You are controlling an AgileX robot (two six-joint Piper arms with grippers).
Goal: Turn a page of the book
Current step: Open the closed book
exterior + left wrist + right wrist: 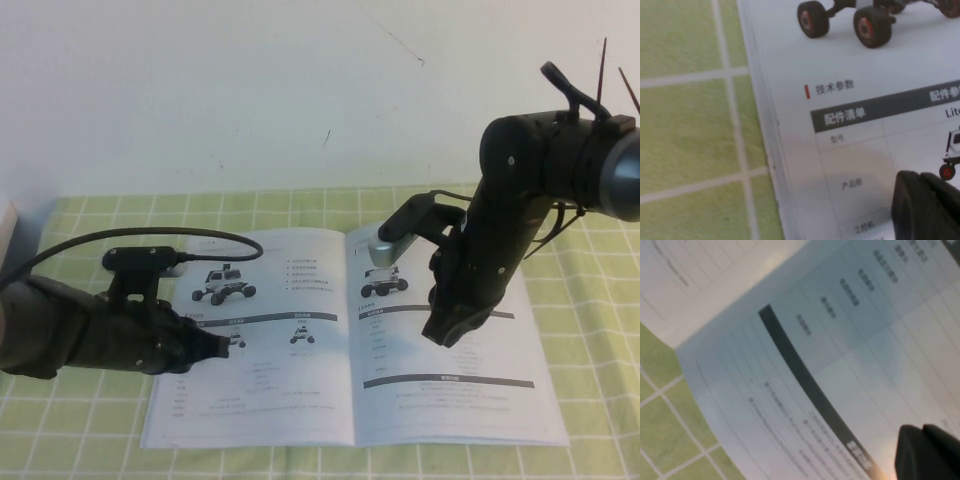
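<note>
Lying open: book (350, 340), flat on checkered surface (590, 300), edges free.
Left pincer (225, 348): together, tip on left page.
Right pincer (448, 335): together, over page (450, 390).

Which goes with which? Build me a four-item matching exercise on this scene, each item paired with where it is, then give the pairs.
Things:
1. thin white glossy paper booklet
2. black left end effector
3. black right end effector
4. green-and-white checked tablecloth

Places or states:
a. shut, tip over the right-hand page
b. spread beneath everything else
c. lying open, two pages showing
d. shut, tip at the left-hand page

Pairs: 1-c, 2-d, 3-a, 4-b
</note>
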